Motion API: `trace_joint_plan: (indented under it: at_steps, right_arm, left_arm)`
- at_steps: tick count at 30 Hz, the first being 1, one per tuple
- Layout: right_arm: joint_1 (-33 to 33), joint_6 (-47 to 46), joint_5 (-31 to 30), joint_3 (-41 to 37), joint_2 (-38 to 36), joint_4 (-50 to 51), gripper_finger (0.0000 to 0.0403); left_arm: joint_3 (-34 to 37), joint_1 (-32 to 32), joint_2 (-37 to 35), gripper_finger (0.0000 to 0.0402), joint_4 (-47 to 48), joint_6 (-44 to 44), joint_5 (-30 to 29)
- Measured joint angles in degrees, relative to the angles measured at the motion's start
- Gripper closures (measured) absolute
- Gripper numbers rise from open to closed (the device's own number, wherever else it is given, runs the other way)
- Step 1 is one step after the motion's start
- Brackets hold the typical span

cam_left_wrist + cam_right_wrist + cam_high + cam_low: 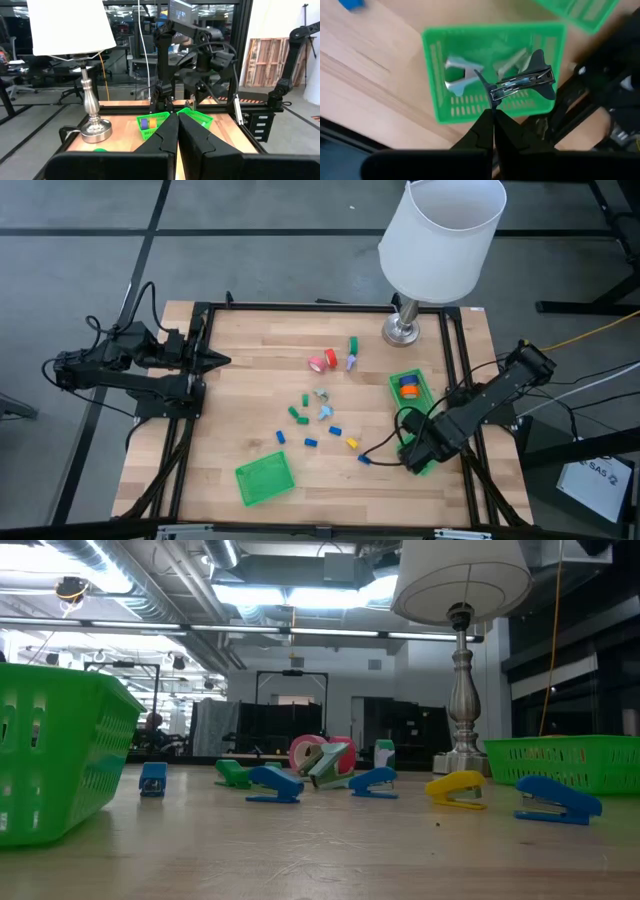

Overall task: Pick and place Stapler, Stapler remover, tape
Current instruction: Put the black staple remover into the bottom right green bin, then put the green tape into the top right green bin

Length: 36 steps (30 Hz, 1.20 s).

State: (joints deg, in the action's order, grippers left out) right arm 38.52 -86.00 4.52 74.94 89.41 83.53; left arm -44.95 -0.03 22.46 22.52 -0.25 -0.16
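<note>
Right tool clenched on a black staple remover, hanging over the small green basket at the counter's right edge; remover is light, stiff and slick, so pinch its flat metal spine, not the claws; left tool clenched empty, parked left.

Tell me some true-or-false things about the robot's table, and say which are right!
1. Both grippers are shut. True: the left gripper and right gripper are closed.
2. The right gripper hangs over a green basket with staple removers inside. True.
3. The lamp lies knocked over. False: it stands upright at the table's far edge.
4. The pink tape roll is inside a basket. False: it lies on the bare table.
5. The left gripper holds a blue stapler. False: it is empty, waiting at the table's left edge.
</note>
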Motion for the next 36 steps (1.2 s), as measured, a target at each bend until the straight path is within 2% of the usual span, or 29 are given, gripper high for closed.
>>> trace_joint_plan:
  at_steps: [4, 11, 24, 32, 36]
  right_arm:
    - [0.0, -0.4, 4.2, -5.1, -0.2, -3.2, 0.0395]
    - [0.0, -0.9, 4.7, -7.1, -0.3, -2.9, 0.0384]
    - [0.0, -1.0, 4.2, -7.1, -0.3, -0.5, 0.0283]
    - [0.0, -0.5, 4.0, -7.1, -0.3, 0.1, 0.0275]
    - [-0.1, -0.8, 1.2, -7.1, -0.3, 0.3, 0.0275]
  left_arm:
    - [0.0, 0.0, 0.0, 0.0396, 0.0, 0.0, 0.0]
    - [0.0, 0.0, 0.0, 0.0395, 0.0, 0.0, 0.0]
    - [0.0, 0.0, 0.0, 0.0395, 0.0, 0.0, 0.0]
    - [0.0, 0.0, 0.0, 0.0396, 0.0, 0.0, 0.0]
    - [0.0, 0.0, 0.0, 0.0395, 0.0, 0.0, 0.0]
